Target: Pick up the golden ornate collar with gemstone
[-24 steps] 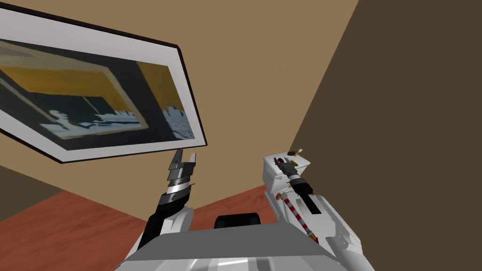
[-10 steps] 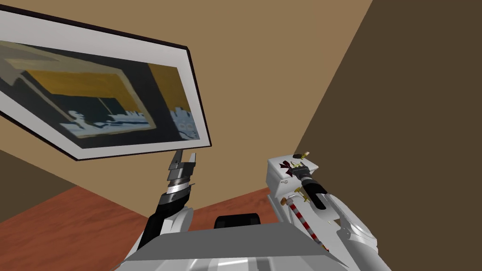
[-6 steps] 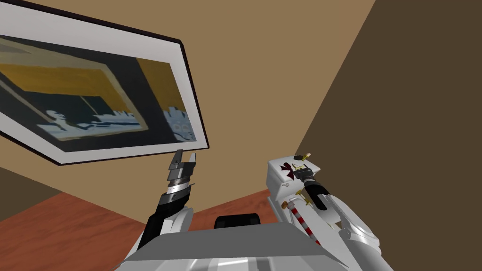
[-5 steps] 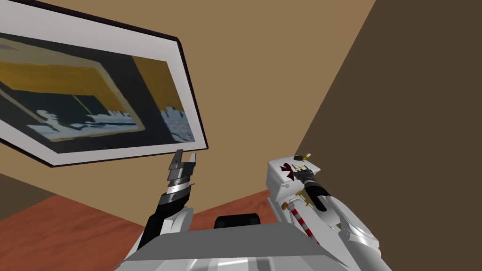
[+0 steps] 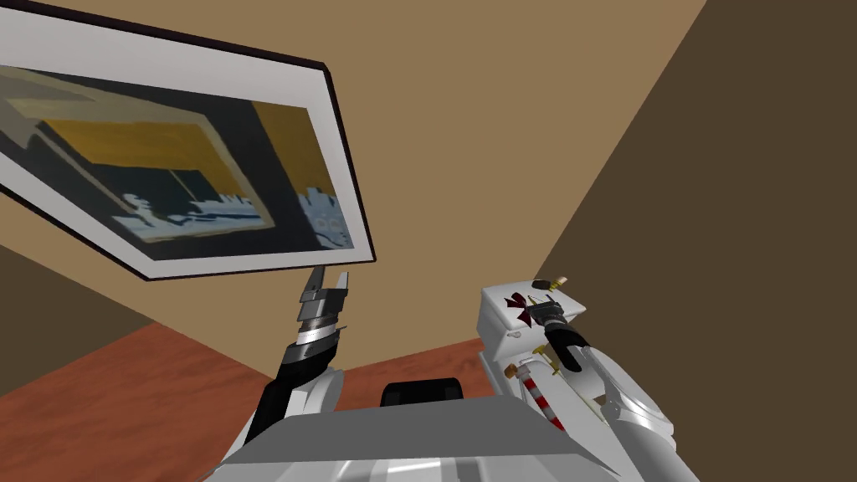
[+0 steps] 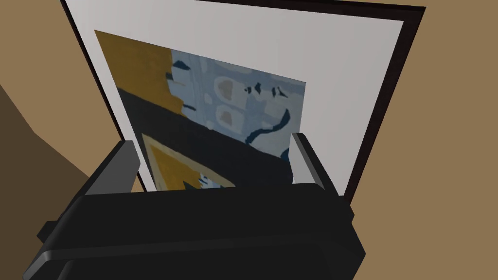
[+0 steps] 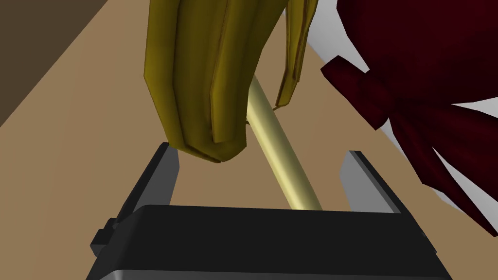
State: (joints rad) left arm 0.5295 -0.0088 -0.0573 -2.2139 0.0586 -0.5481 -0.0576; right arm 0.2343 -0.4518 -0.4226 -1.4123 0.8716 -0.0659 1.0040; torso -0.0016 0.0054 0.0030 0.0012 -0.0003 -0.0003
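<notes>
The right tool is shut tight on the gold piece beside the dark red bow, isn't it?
No. The right wrist view shows the right tool open, not shut, at the gold piece beside the dark red bow.

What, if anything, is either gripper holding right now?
Nothing: the right gripper stands open with the golden collar between its fingers, not clamped; the left gripper is open, empty.
</notes>
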